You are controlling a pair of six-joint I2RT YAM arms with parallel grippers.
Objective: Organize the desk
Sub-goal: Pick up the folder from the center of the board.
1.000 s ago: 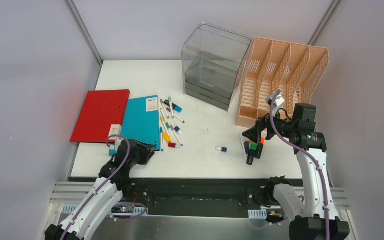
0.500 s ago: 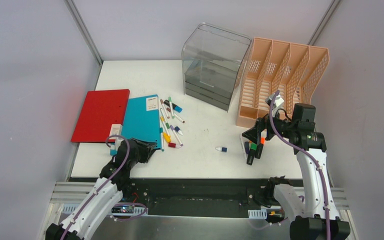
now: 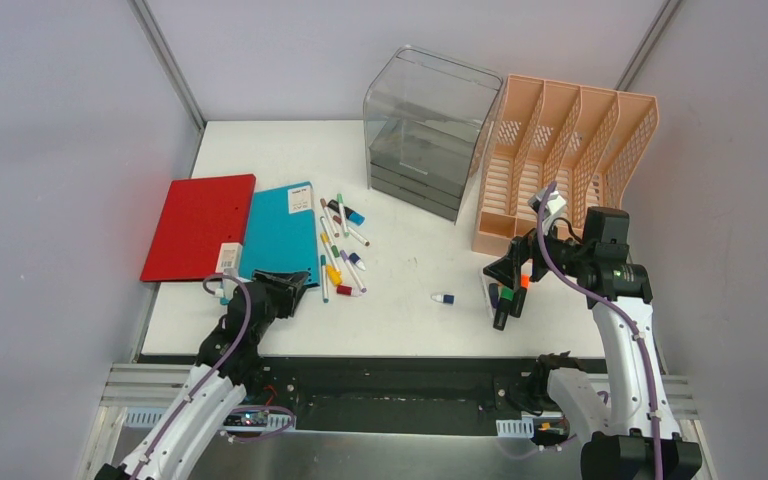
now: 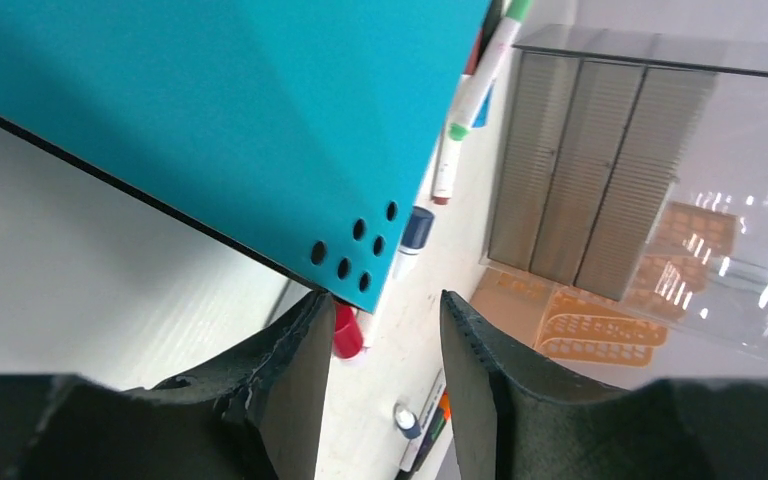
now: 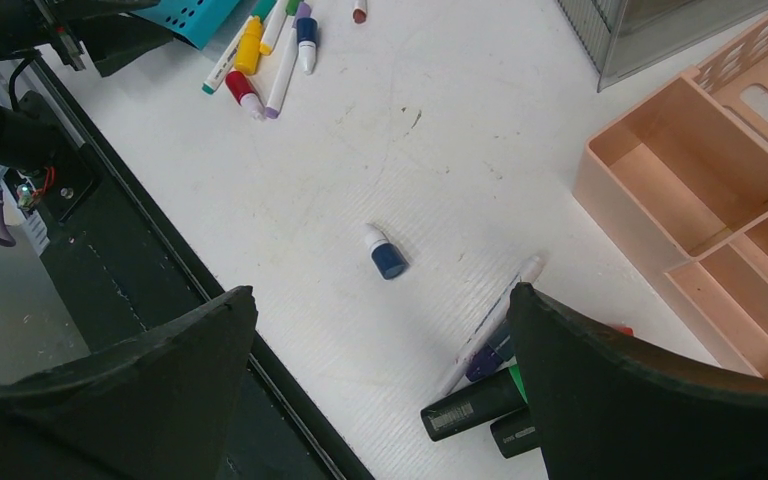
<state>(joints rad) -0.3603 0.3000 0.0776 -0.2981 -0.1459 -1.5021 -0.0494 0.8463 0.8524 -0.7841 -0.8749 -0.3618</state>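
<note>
Teal folder (image 3: pixel 278 232) has shifted since 1 s ago: its near edge now sits farther back on the white worktop (image 3: pixel 410 325), and the red folder (image 3: pixel 198 226) touching its left side has shifted slightly too. Left end effector (image 4: pixel 380 312) has moved up w/ it. Its jaws are part open w/ nothing betw. them, and one fingertip sits at the folder's punched corner, which looks raised off the surface. Right end effector (image 3: pixel 508 272) is unchanged: jaws spread fully wide, empty, hovering over black highlighters (image 3: pixel 506 302) just in front of the peach file rack (image 3: pixel 570 160). Loose markers (image 3: pixel 340 250) lie beside the teal folder. Small blue cap (image 3: pixel 445 298) lies alone mid-worktop. Worktop fills the centre betw. grey walls, arms at its near rail.
</note>
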